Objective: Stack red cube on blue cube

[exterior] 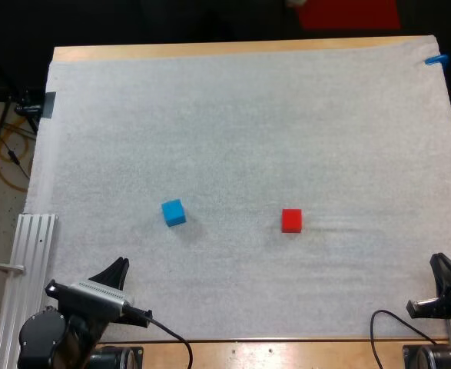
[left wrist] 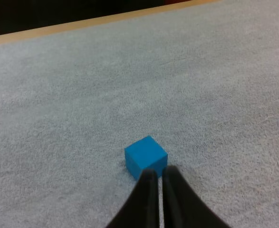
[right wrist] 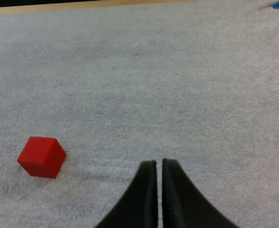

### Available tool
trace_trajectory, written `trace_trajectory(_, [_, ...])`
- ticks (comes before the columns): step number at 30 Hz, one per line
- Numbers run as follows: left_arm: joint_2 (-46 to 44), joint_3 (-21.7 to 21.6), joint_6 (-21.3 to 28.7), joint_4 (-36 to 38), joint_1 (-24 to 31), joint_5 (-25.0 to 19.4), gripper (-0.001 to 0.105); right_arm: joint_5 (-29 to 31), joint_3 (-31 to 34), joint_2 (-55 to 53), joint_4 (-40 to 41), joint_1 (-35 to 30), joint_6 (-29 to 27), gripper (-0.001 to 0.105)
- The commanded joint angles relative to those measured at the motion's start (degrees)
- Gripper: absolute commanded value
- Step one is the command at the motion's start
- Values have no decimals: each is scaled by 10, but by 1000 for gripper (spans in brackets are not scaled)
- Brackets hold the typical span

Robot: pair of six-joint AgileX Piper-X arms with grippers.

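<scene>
Our left pincer (left wrist: 159, 173) and right pincer (right wrist: 158, 165) rest closed, empty, as no grasp seems begun; red cube (exterior: 291, 220) and blue cube (exterior: 174, 212) lie well apart.

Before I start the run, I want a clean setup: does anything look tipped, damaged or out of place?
Nothing stands out. The blue cube and the red cube sit flat on the mat, apart and undamaged. The left gripper and right gripper are shut, holding nothing, clear of both cubes.

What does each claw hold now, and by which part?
Nothing. The left claw and the right claw are shut empty; the small blue cube and the small red cube lie free.
</scene>
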Motion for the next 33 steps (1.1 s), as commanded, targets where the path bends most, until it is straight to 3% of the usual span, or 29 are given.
trace_trajectory(1, [-78,-2,-5,-7,-2,4,0,-1,-2,-24,-8,-1,0,0])
trace_trajectory(19, [-73,-6,-8,0,-7,4,0,-16,-3,5,-8,-1,-6,0])
trace_trajectory(29, [3,-58,11,39,-60,16,0,-83,-29,82,-5,4,-29,0])
trace_trajectory(33, [46,-81,42,70,-88,25,0,-91,-51,116,-3,30,-47,0])
